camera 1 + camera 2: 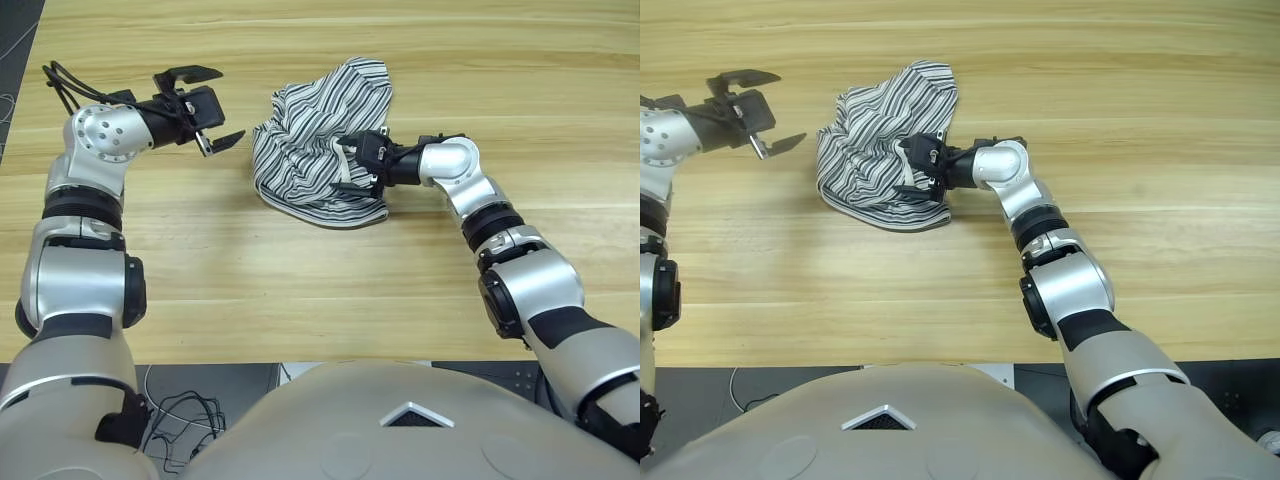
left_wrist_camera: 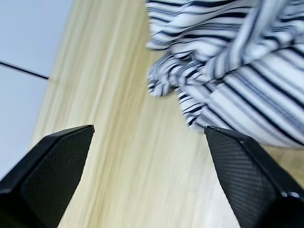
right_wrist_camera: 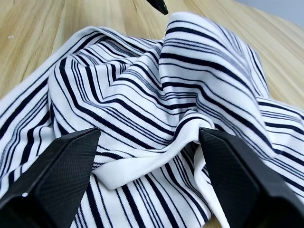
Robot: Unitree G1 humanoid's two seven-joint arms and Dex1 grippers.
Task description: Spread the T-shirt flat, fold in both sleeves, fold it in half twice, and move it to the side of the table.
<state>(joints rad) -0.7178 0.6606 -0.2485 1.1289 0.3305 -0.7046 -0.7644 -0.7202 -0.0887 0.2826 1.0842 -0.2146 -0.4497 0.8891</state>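
A crumpled black-and-white striped T-shirt [image 1: 310,130] lies bunched in a heap near the middle of a pale wooden counter [image 1: 450,60], with none of the spreading done and no sleeve laid out. The right gripper [image 1: 345,165] sits at the heap's right edge, level with the cloth. Its two fingers [image 3: 52,180] are spread wide, with a raised white fold of fabric between them, and nothing is pinched yet. That placement suggests it is lined up to close on the fold so the shirt can be pulled out toward the robot's right.

The left gripper [image 1: 225,104] hangs just beside the heap's left edge, clear of the fabric. Its fingers [image 2: 52,171] are also released and parted, and they point at the nearest striped hem. It looks ready to take the opposite side, since the garment cannot be drawn flat unless both arms pull apart from each other. The loose, layered folds could let one grip catch more than a single layer.
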